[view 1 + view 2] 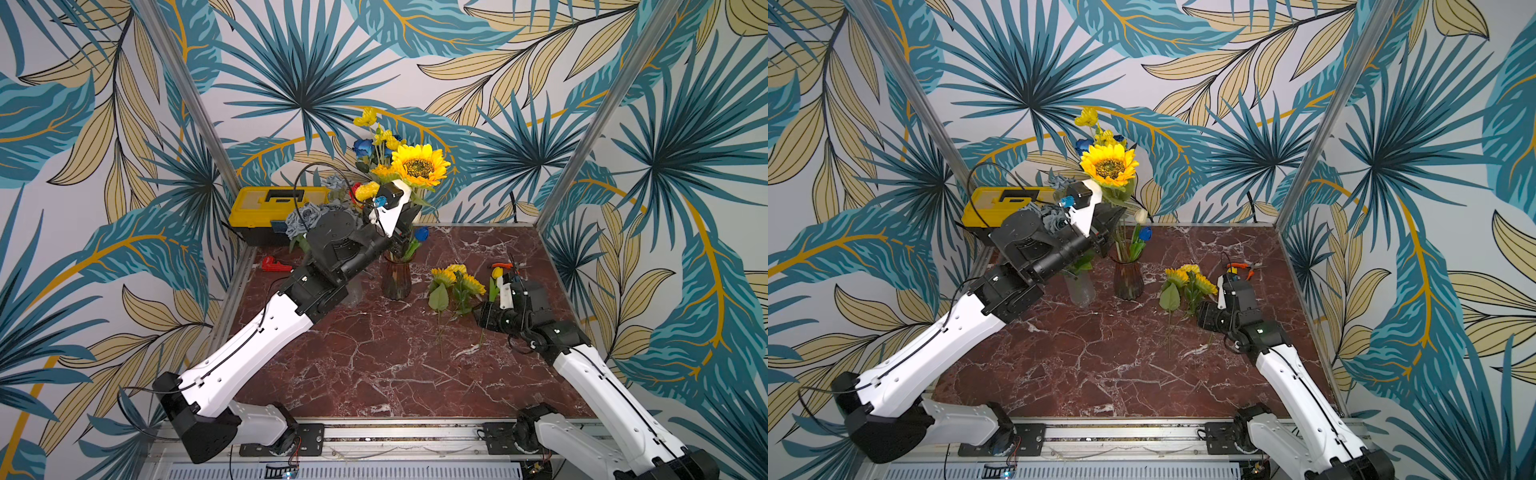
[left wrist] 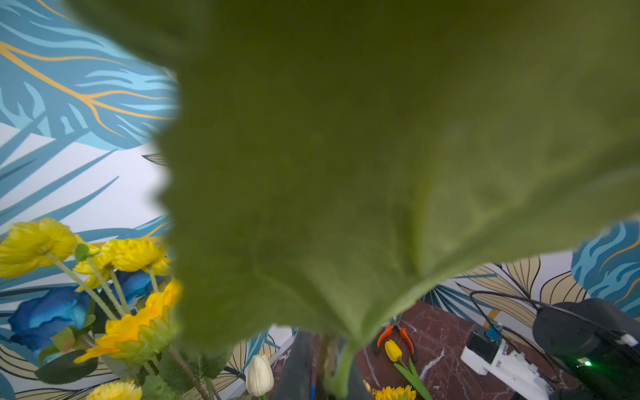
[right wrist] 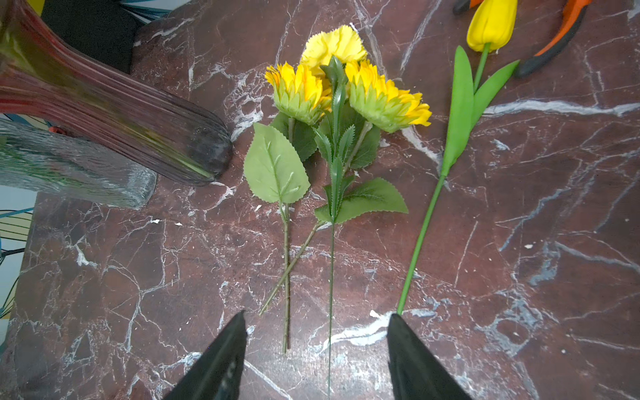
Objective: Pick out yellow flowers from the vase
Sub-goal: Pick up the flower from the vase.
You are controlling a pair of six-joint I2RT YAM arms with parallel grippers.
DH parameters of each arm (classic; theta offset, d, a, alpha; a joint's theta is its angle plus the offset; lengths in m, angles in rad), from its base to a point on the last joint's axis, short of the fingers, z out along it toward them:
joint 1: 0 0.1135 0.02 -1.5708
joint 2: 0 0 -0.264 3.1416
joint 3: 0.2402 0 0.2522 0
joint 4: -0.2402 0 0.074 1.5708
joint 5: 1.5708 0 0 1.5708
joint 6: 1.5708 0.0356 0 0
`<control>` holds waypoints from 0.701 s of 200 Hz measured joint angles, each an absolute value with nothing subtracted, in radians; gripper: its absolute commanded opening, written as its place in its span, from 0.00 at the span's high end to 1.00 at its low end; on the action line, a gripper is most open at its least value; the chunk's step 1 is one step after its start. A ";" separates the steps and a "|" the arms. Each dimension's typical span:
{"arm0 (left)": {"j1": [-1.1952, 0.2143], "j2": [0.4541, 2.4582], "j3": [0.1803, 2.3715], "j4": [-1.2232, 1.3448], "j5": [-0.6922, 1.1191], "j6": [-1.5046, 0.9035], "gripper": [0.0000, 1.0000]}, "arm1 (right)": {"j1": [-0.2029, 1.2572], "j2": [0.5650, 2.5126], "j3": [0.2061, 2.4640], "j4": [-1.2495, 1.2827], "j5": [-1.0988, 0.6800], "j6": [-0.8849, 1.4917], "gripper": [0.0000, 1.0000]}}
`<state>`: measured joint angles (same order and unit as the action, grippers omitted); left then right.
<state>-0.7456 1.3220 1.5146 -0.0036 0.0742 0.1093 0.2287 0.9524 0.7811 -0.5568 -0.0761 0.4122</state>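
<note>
Your L fingers (image 1: pixel 1112 217) are clenched on what looks like the sunflower (image 1: pixel 419 166) stem, just above the mouth of the vase (image 1: pixel 397 282), far centre of the tabletop (image 1: pixel 374 374). The grip sits low, under the leaf (image 2: pixel 381 156) that blankets the L wrist cam. That's prob. so a pull runs along the stem w/o crushing the head. The stem's long axis is near upright, head up, face toward the near side. A yellow spray (image 1: pixel 365 117) also stands in the bunch.

R fingers (image 3: pixel 407 356) are released and empty, low over the stem ends of the picked pile (image 3: pixel 384 100) right of the vase. The pile + tulip (image 3: pixel 491 24) lie flat, axes near-to-far, heads far, tulip head by the pliers (image 3: pixel 554 45). I'd say that spot keeps the picks clear of the vase.
</note>
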 measured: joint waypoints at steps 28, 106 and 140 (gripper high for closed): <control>-0.744 1.238 1.481 0.004 0.085 0.056 0.88 | 0.229 0.950 0.781 -0.548 -0.081 0.412 0.34; -0.738 1.068 1.411 0.004 0.100 -0.040 0.88 | 0.229 0.948 0.781 -0.495 -0.171 0.412 0.28; -0.736 1.034 1.368 0.010 0.118 -0.082 0.91 | 0.229 0.936 0.770 -0.439 -0.235 0.411 0.28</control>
<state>-0.7361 1.0340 1.3678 0.0101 0.1177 -0.0818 0.2287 0.9360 0.7696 -0.4393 -0.2348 0.4114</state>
